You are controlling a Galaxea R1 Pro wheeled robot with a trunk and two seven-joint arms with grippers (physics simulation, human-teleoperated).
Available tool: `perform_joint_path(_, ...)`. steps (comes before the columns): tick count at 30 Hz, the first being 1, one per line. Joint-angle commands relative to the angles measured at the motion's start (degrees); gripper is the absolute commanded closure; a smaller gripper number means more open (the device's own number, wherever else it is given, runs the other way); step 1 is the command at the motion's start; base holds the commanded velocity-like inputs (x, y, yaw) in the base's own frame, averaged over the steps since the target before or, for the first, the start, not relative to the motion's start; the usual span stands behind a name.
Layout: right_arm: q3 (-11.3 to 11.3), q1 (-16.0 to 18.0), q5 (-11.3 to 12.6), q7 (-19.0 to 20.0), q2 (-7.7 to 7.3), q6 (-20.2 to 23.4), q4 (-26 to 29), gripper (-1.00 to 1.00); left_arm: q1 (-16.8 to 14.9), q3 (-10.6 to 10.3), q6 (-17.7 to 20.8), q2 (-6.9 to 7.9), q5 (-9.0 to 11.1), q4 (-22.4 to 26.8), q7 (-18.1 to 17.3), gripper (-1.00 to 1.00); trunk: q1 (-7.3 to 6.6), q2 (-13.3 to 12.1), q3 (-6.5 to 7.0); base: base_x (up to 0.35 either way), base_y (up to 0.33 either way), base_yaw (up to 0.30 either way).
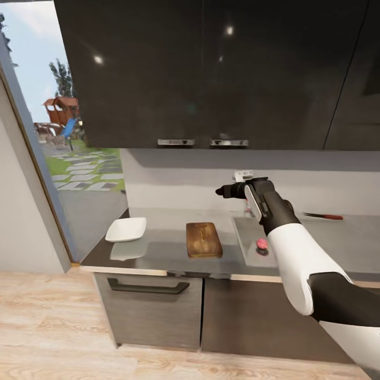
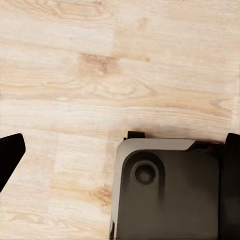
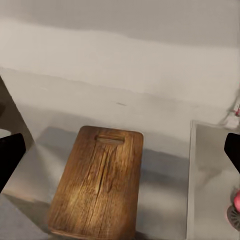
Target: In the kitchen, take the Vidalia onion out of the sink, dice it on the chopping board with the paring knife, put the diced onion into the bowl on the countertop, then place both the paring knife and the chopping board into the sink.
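Observation:
The Vidalia onion [image 1: 262, 243] lies in the sink [image 1: 248, 253], beside the round drain; its pink edge [image 3: 236, 202] peeks in the right wrist view. The chopping board [image 1: 203, 239] lies bare on the countertop [image 1: 158, 250], left of the sink. Further left rests the white bowl [image 1: 125, 229]. The paring knife [image 1: 323, 216] lies at the back of the worktop, right of the sink. My right gripper [image 1: 224, 191] hovers high over the gap between board and sink, open, its fingers [image 3: 10, 155] wide apart above the board [image 3: 100, 182]. My left gripper [image 2: 120, 165] hangs open over the floor.
Dark wall cabinets [image 1: 211, 74] hang low over the counter. A window [image 1: 68, 132] opens at the left. The tap [image 1: 246, 210] is mostly hidden behind my right arm. Drawer fronts [image 1: 150, 311] sit below the counter. Under the left gripper are wood flooring [image 2: 100, 75] and my base [image 2: 170, 195].

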State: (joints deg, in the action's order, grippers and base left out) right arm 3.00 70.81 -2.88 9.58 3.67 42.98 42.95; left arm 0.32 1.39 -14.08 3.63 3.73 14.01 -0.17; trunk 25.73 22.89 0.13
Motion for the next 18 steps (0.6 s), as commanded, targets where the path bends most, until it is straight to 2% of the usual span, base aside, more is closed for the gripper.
perform_joint_path(1, 0.07, 0.02, -0.31, 0.31, 0.07, 0.13, -0.83, -1.0, 0.03, -0.02, -0.08, 0.02, 0.42, -0.23, -0.01, -1.0, 0.05, 0.02, -0.01, 0.312, -0.002, 0.0)
perform_joint_path(14, 0.65, 0.03, -0.51, 0.94, 0.19, -0.91, -7.88, -1.0, 0.03, -0.07, -0.22, 0.93, 0.56, -2.09, 0.0, -1.0, 0.05, 0.02, -0.01, 0.318, 0.0, 0.0)
perform_joint_path(16, 1.87, 0.03, -0.73, 1.86, 0.12, -1.17, -9.14, -1.0, 0.03, -0.07, -0.23, 1.0, 0.57, -2.26, 0.0, -1.0, 0.05, 0.02, -0.01, 0.321, 0.0, 0.0)
perform_joint_path(18, 4.29, 0.01, -0.86, 3.43, -0.02, -1.71, -10.28, -1.0, 0.03, -0.07, -0.24, 1.01, 0.58, -2.48, 0.0, -1.0, 0.05, 0.02, -0.01, 0.321, 0.0, 0.0)
